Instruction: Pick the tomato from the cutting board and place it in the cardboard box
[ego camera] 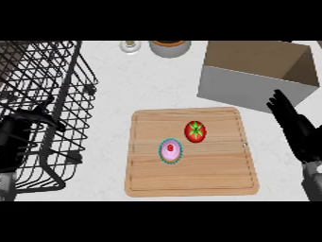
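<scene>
A wooden cutting board [191, 182] lies flat in the middle of the white counter [122, 85]. The tomato [195, 131] sits on the board, in its upper right part, red with a green stalk star facing up. Nothing touches it. Just below and to the left of it on the same board lies a small pink cake [170, 151] with a teal rim, close to the tomato but apart from it.

The cardboard box [250, 87] stands on the counter beyond the board's far right corner, its top open and its brown inside showing.

The right robot hand [299, 128] shows at the right side of the view, to the right of the board and just in front of the box. It is open, with straight fingers pointing away toward the box, and it holds nothing. It is apart from the tomato.

The left robot hand [13, 138] shows at the far left, by a black wire rack [76, 90]; I cannot tell whether it is open or closed.

At the far edge of the counter stand a pale jar [169, 48] and a small bottle [129, 46].
</scene>
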{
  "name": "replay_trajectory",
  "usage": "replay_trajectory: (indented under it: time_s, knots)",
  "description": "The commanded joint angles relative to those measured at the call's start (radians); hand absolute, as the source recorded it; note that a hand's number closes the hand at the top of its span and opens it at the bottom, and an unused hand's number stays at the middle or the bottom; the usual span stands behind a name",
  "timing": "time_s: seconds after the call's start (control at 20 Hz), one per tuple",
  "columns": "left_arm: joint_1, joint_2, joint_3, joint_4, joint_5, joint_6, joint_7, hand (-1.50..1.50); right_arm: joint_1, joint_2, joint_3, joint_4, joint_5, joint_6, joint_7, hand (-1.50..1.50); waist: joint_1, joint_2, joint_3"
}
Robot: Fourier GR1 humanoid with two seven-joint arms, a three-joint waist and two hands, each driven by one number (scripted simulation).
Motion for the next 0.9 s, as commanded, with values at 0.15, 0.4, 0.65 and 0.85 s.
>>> replay_trajectory:
  time_s: [0.15, 0.4, 0.65, 0.85]
  knots:
    - [0.007, -0.014, -0.271, -0.109, -0.081, 0.234, 0.046, 0.00, -0.028, 0.100, 0.137, -0.049, 0.104, -0.066, 0.015, -1.50, -0.061, 0.037, -0.052]
    - [0.073, -0.030, -0.347, -0.190, -0.272, 0.540, 0.263, 0.00, -0.085, -0.056, 0.191, -0.061, 0.338, -0.105, -0.044, -1.50, -0.157, 0.030, -0.075]
    - [0.109, -0.030, -0.356, -0.293, -0.434, 0.636, 0.482, 0.00, -0.138, -0.126, 0.282, -0.094, 0.527, -0.132, -0.087, -1.50, -0.235, 0.022, -0.069]
    - [0.146, -0.072, -0.332, -0.365, -0.564, 0.688, 0.653, 0.00, -0.186, -0.150, 0.333, -0.136, 0.630, -0.149, -0.091, -1.50, -0.299, 0.008, -0.065]
